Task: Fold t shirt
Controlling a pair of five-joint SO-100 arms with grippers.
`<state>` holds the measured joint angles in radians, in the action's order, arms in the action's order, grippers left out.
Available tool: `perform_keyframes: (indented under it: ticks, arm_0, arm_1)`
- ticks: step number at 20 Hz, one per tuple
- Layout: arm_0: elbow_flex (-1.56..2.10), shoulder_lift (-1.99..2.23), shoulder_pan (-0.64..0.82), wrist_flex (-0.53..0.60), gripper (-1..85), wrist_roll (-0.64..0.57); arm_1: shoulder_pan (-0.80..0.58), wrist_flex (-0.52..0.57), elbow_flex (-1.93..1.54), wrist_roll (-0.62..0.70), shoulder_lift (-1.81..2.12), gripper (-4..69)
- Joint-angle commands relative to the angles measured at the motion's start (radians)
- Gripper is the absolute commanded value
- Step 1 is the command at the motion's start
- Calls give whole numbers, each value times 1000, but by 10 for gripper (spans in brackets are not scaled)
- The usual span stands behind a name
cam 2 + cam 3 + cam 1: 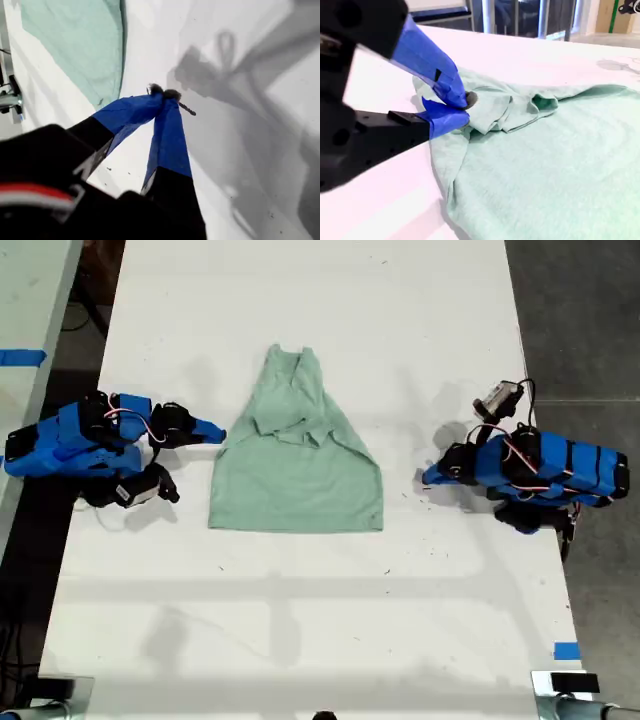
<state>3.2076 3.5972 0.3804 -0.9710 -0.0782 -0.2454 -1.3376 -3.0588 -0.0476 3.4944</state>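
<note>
The t shirt (296,462) lies mid-desk (300,620), partly folded, both sleeves tucked inward, upper half narrowed to a point. The second tool (462,107), at the exterior view's left, sits at the shirt's edge with tips nearly closed; whether cloth is pinched between them is hard to make out. The first tool (165,95), at the exterior view's right, rests closed and empty over bare desk, well apart from the shirt.

White table (400,340), blue tape (566,651).
</note>
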Motion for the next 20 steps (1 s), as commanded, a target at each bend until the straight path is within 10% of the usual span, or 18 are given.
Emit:
perform_keyframes:
  ticks: [1,20]
  arm_0:
    - [8,9,9,-5,-1,25]
    - [9,9,11,34,-1,-49]
  arm_1:
    - [3,25,-52,2,14,-9]
    - [6,25,-54,3,14,-9]
